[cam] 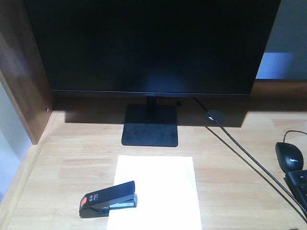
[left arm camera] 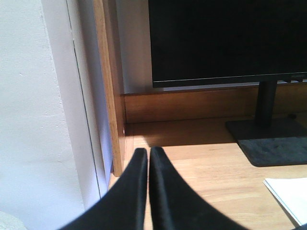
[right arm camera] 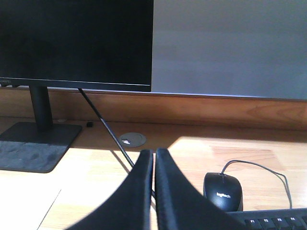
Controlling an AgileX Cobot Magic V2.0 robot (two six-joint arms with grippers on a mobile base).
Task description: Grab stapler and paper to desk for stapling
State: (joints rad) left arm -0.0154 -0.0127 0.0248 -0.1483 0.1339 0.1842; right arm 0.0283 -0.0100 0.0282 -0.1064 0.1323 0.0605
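Note:
On the light wooden desk (cam: 72, 158) a white sheet of paper (cam: 163, 191) lies in front of the monitor stand. The black stapler (cam: 108, 199), orange-red patch at its left end, rests across the paper's left edge. A corner of the paper (left arm camera: 290, 196) shows at the lower right of the left wrist view. My left gripper (left arm camera: 148, 152) is shut and empty, over the desk's left side near the side panel. My right gripper (right arm camera: 154, 153) is also shut and empty, between the cable and the mouse. Neither gripper shows in the front view.
A black monitor (cam: 153, 45) on a stand (cam: 150, 124) fills the back. Its cable (cam: 249, 160) runs diagonally to the right front. A black mouse (right arm camera: 222, 189) and keyboard corner (cam: 300, 184) lie at the right. A brown side panel (left arm camera: 111, 86) bounds the left.

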